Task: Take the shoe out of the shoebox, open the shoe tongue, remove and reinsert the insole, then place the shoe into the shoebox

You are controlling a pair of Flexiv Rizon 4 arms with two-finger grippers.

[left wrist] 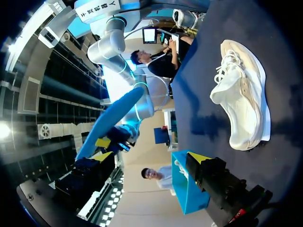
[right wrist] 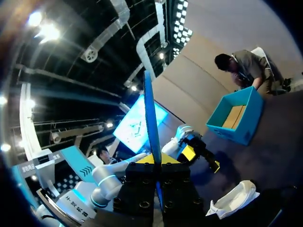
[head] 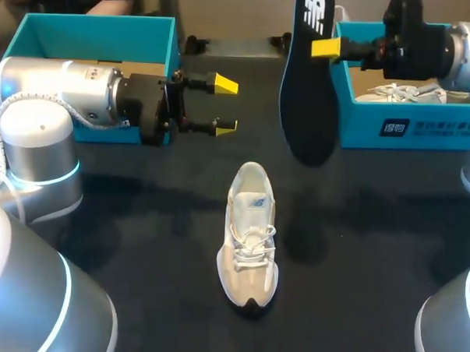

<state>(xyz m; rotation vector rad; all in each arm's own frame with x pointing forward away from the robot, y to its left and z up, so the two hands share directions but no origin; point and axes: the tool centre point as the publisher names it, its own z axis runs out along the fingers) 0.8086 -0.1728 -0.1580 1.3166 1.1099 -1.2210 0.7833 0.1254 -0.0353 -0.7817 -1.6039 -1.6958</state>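
A cream-white shoe lies on the black table, toe toward me, nearer to me than both my grippers. My right gripper is shut on the dark insole, which hangs upright above the table between the boxes. In the right wrist view the insole shows edge-on between the yellow tips of that gripper. My left gripper is open and empty, held level in front of the left shoebox, facing the insole.
The teal shoebox at the left holds only a cardboard liner. A second teal box at the right contains another white shoe. Both arm bases stand at the near corners.
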